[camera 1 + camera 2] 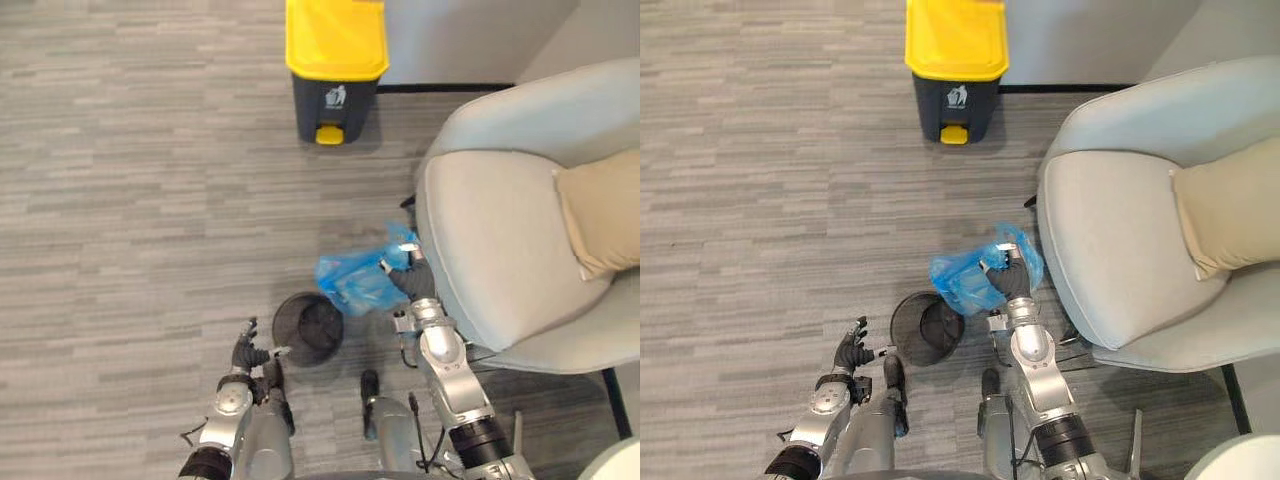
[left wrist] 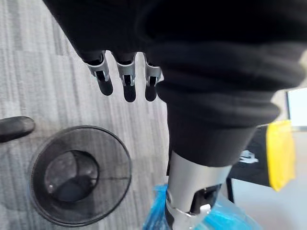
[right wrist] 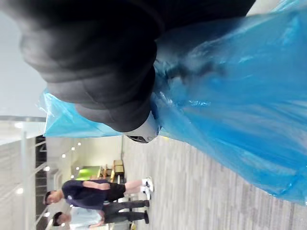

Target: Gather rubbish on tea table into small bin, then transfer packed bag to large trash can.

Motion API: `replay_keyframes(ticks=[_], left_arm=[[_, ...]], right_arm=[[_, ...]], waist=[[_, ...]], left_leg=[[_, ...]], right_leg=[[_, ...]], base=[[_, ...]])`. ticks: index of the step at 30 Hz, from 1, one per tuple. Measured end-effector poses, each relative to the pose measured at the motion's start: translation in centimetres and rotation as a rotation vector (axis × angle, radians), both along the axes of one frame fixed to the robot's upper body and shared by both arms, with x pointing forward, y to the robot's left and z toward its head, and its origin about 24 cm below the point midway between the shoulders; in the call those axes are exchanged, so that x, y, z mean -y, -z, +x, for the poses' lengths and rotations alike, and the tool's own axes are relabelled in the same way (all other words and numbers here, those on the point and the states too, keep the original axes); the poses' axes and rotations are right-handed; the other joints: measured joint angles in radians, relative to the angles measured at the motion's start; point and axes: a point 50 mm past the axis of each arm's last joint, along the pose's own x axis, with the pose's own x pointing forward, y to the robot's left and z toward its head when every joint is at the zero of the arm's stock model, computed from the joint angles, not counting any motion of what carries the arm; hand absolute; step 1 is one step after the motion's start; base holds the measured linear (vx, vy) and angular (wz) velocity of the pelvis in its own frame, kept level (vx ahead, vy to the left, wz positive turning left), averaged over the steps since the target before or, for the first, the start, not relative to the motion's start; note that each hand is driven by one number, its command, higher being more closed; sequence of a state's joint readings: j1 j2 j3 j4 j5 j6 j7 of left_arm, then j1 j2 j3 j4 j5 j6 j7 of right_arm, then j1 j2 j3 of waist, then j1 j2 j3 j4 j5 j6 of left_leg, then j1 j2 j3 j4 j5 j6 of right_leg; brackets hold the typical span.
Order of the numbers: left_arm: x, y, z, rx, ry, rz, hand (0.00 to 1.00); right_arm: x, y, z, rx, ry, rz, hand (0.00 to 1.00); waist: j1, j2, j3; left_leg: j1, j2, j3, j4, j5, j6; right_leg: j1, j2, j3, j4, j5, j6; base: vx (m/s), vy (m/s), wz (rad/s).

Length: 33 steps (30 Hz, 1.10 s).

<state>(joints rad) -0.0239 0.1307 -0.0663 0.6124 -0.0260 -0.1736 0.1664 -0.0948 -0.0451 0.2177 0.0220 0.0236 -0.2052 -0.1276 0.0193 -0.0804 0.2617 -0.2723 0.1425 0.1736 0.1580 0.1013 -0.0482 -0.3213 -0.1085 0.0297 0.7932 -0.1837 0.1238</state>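
My right hand is shut on the top of a blue rubbish bag, which hangs just above the floor beside the armchair. In the right wrist view the bag bulges past the dark cover. A small black mesh bin stands on the floor to the left of the bag; it looks hollow and dark inside. Low down, left of the bin, my left hand is open, its fingers straight and holding nothing. The large trash can, dark with a yellow lid, stands at the far wall.
A pale grey armchair with a tan cushion takes up the right side, close to my right arm. Grey carpet stretches between the mesh bin and the large can. Two persons stand far off in the right wrist view.
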Motion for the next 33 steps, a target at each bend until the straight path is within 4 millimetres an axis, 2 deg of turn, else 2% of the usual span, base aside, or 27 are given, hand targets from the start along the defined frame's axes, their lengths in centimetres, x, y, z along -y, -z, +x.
replay_keyframes(ticks=[1,2,3,4,5,6,7,8,9,10,11,12,13,14,16,17,18,19,21,24,27,29,33], left_arm=[[-0.2,-0.2,-0.1,0.013,-0.008,-0.002,0.00],[-0.4,-0.4,-0.4,0.024,-0.024,-0.008,0.00],[-0.3,-0.4,-0.6,0.028,-0.029,-0.016,0.00],[0.1,-0.5,-1.1,0.041,-0.028,-0.033,0.00],[0.2,-0.8,-1.1,0.055,-0.024,-0.038,0.00],[0.4,-0.9,-1.1,0.064,-0.023,-0.046,0.00],[1.2,-0.9,-1.3,0.066,-0.016,-0.067,0.00],[1.8,-1.1,-1.8,0.073,0.004,-0.078,0.00],[2.0,-1.4,-2.0,0.085,0.016,-0.080,0.00],[2.4,-1.7,-1.8,0.100,0.056,-0.072,0.00],[3.1,-2.4,-1.3,0.130,0.098,-0.082,0.00],[3.3,-2.7,-1.2,0.144,0.111,-0.085,0.00],[3.6,-3.3,-1.0,0.173,0.125,-0.091,0.00],[3.6,-3.9,-0.7,0.201,0.139,-0.092,0.00],[3.9,-5.1,0.1,0.262,0.166,-0.086,0.00],[4.5,-6.3,1.2,0.321,0.212,-0.074,0.00],[4.9,-7.0,1.8,0.351,0.245,-0.063,0.00],[5.2,-7.2,2.0,0.360,0.270,-0.048,0.00],[5.8,-8.0,2.7,0.395,0.362,0.024,0.00],[6.2,-8.1,2.7,0.402,0.410,0.079,0.00],[6.3,-8.5,3.1,0.420,0.446,0.118,0.00],[7.1,-9.0,3.5,0.443,0.496,0.145,0.00],[7.9,-9.3,4.1,0.469,0.555,0.207,0.00]], right_arm=[[-0.4,-0.4,0.1,0.023,-0.025,-0.017,1.00],[-0.9,-0.7,0.2,0.044,-0.047,-0.041,1.00],[-1.0,-0.9,0.2,0.055,-0.053,-0.050,1.00],[-0.9,-1.3,0.3,0.078,-0.054,-0.060,1.00],[-0.8,-1.9,0.7,0.103,-0.055,-0.071,1.00],[-0.8,-2.1,1.0,0.113,-0.057,-0.082,1.00],[-0.4,-2.2,1.4,0.115,-0.054,-0.111,1.00],[0.0,-1.5,1.6,0.083,-0.041,-0.135,1.00],[0.4,-1.3,1.6,0.071,-0.033,-0.144,1.00],[1.1,-1.3,1.8,0.066,0.007,-0.141,1.00],[2.1,-1.8,2.1,0.085,0.041,-0.150,1.00],[2.5,-2.1,2.3,0.094,0.055,-0.155,1.00],[2.9,-2.5,2.5,0.107,0.064,-0.165,1.00],[3.1,-2.7,2.5,0.117,0.067,-0.171,1.00],[3.3,-3.1,2.4,0.134,0.067,-0.178,1.00],[3.3,-3.5,2.4,0.148,0.064,-0.180,1.00],[3.3,-3.8,2.4,0.160,0.062,-0.181,1.00],[3.2,-3.9,2.3,0.165,0.055,-0.181,1.00],[1.7,-4.2,2.1,0.181,-0.001,-0.155,1.00],[-0.3,-5.3,1.7,0.236,-0.108,-0.166,1.00],[-2.7,-6.8,1.0,0.308,-0.236,-0.173,1.00],[-4.8,-7.7,0.5,0.359,-0.352,-0.193,1.00],[-7.1,-7.5,-0.5,0.356,-0.503,-0.201,1.00]], waist=[[0.001,0.005,-0.001],[0.010,0.024,-0.008],[0.019,0.032,-0.017],[0.049,0.026,-0.031],[0.052,0.023,-0.031],[0.053,0.031,-0.027],[0.052,0.070,-0.013],[0.052,0.085,-0.015],[0.053,0.089,-0.017],[0.045,0.075,-0.016],[0.036,0.057,-0.011],[0.035,0.058,-0.011],[0.025,0.074,-0.019],[0.017,0.088,-0.027],[0.007,0.099,-0.034],[-0.008,0.105,-0.038],[-0.007,0.111,-0.041],[-0.009,0.102,-0.041],[-0.010,0.072,-0.059],[-0.009,0.068,-0.065],[-0.012,0.052,-0.083],[-0.024,0.043,-0.099],[-0.031,0.026,-0.119]], left_leg=[[-0.016,-0.007,-0.020,0.030,-0.001,0.000],[-0.033,-0.005,-0.037,0.039,0.000,0.001],[-0.042,0.001,-0.045,0.032,0.004,-0.005],[-0.068,0.013,-0.037,0.028,0.022,-0.026],[-0.108,0.004,-0.044,0.034,0.049,-0.025],[-0.125,0.006,-0.054,0.026,0.069,-0.027],[-0.135,0.028,-0.087,0.003,0.109,-0.033],[-0.127,0.042,-0.101,-0.040,0.135,-0.027],[-0.113,0.048,-0.097,-0.070,0.112,-0.015],[-0.131,0.043,-0.041,-0.056,-0.046,0.048],[-0.166,0.029,-0.017,0.066,-0.069,0.071],[-0.177,0.030,-0.005,0.145,-0.074,0.076],[-0.164,0.034,0.010,0.291,-0.091,0.081],[-0.127,0.040,0.009,0.349,-0.133,0.067],[-0.048,0.052,0.013,0.357,-0.222,0.045],[0.029,0.052,0.021,0.249,-0.255,0.005],[0.063,0.047,0.025,0.152,-0.255,-0.031],[0.071,0.039,0.027,0.111,-0.234,-0.060],[0.085,-0.003,0.029,0.039,-0.184,-0.036],[0.111,-0.023,0.053,0.024,-0.178,-0.028],[0.114,-0.029,0.079,0.015,-0.172,-0.019],[0.116,-0.027,0.090,0.011,-0.167,-0.013],[0.149,-0.023,0.107,-0.019,-0.152,-0.020]], right_leg=[[0.029,0.009,0.015,-0.029,-0.026,0.016],[0.049,0.025,0.014,-0.076,-0.048,0.038],[0.069,0.034,0.014,-0.126,-0.067,0.035],[0.090,0.045,0.029,-0.189,-0.138,0.009],[0.085,0.041,0.030,-0.236,-0.188,-0.035],[0.084,0.046,0.024,-0.260,-0.206,-0.049],[0.075,0.079,0.002,-0.260,-0.188,-0.064],[0.070,0.101,-0.023,-0.244,-0.178,-0.082],[0.073,0.104,-0.039,-0.246,-0.171,-0.093],[0.077,0.070,-0.084,-0.298,-0.144,-0.126],[0.077,0.037,-0.111,-0.336,-0.108,-0.134],[0.084,0.027,-0.119,-0.360,-0.083,-0.130],[0.092,0.019,-0.144,-0.404,-0.041,-0.127],[0.095,0.018,-0.161,-0.424,-0.023,-0.126],[0.095,0.020,-0.185,-0.442,-0.002,-0.120],[0.098,0.020,-0.216,-0.472,0.023,-0.107],[0.101,0.026,-0.224,-0.495,0.045,-0.098],[0.104,0.023,-0.224,-0.517,0.062,-0.093],[0.125,0.003,-0.221,-0.602,0.121,-0.069],[0.158,-0.001,-0.190,-0.665,0.170,-0.057],[0.162,0.002,-0.157,-0.713,0.210,-0.055],[0.163,0.007,-0.137,-0.734,0.231,-0.060],[0.185,0.020,-0.112,-0.762,0.250,-0.072]], base=[[-0.15,-0.125,0.61],[-0.16,-0.086,0.34],[-0.17,-0.075,0.04],[-0.27,-0.198,0.06],[-0.26,-0.241,0.12],[-0.31,-0.263,0.33],[-0.30,-0.168,0.34],[-0.32,-0.154,0.33],[-0.32,-0.092,0.72],[-0.32,-0.084,0.87],[-0.31,-0.084,0.94],[-0.25,-0.108,0.70],[-0.19,-0.062,0.57],[-0.21,-0.010,0.51],[-0.17,0.068,0.50],[-0.14,0.094,0.58],[-0.13,0.111,0.48],[-0.10,0.112,0.19],[-0.09,0.161,0.13],[-0.05,0.131,-0.14],[-0.07,0.073,-0.33],[-0.07,0.004,-0.18],[-0.06,-0.015,-0.17]])
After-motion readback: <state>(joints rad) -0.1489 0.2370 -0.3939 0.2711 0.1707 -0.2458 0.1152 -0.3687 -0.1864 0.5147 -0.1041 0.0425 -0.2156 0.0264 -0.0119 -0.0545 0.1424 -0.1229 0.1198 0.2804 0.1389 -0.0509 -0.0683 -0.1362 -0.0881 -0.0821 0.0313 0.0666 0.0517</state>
